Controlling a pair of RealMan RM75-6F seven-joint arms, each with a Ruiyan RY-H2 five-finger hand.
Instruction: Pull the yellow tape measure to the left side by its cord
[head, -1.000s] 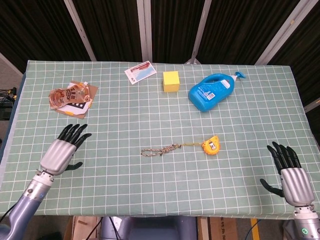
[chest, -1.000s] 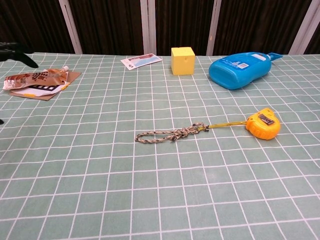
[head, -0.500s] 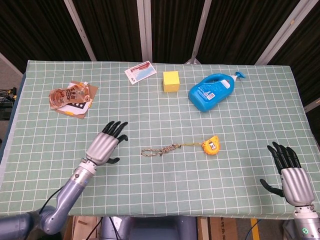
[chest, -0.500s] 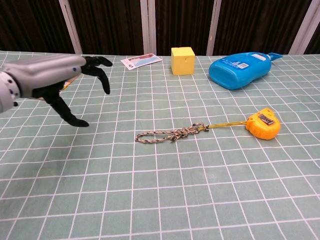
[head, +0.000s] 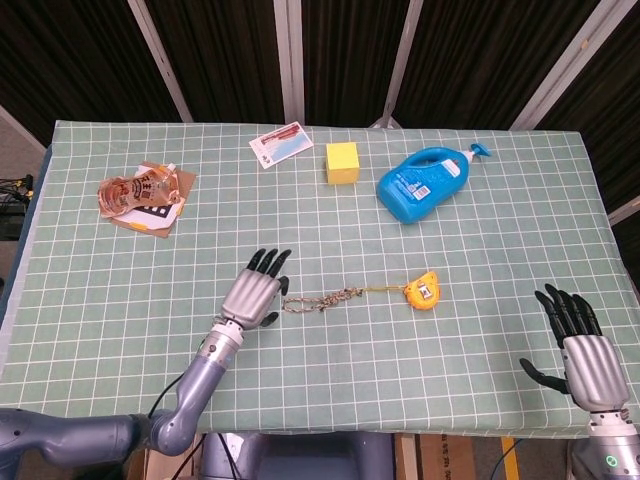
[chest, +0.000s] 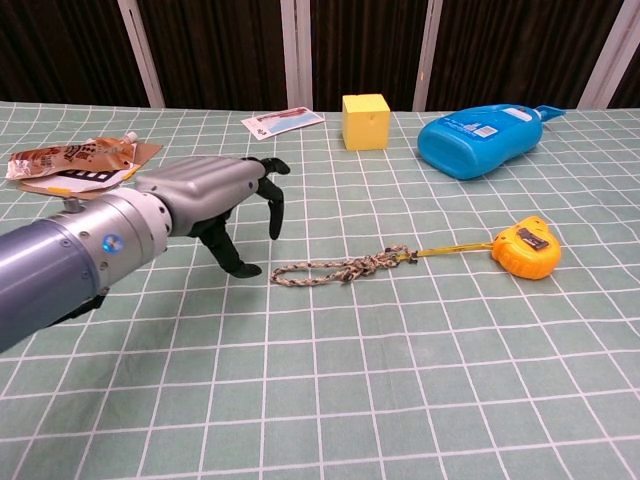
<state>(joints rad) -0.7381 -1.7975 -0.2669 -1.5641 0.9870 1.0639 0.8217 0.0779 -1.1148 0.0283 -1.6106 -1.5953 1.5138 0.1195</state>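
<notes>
The yellow tape measure (head: 423, 291) (chest: 527, 249) lies right of the table's middle, with its braided cord (head: 322, 299) (chest: 335, 269) stretched out to the left and ending in a loop. My left hand (head: 256, 293) (chest: 218, 196) hovers just left of the cord's loop, fingers apart and curved downward, holding nothing. My right hand (head: 580, 348) rests open near the table's front right corner, far from the tape measure; the chest view does not show it.
At the back stand a yellow cube (head: 342, 162) (chest: 365, 121), a blue bottle lying on its side (head: 426, 182) (chest: 483, 137) and a card (head: 280, 143) (chest: 282, 121). A crumpled snack packet on cardboard (head: 141, 193) (chest: 75, 163) lies at the back left.
My left hand has swept right from the table's front left to just beside the cord's loop. The tape measure, cord and right hand have not moved.
</notes>
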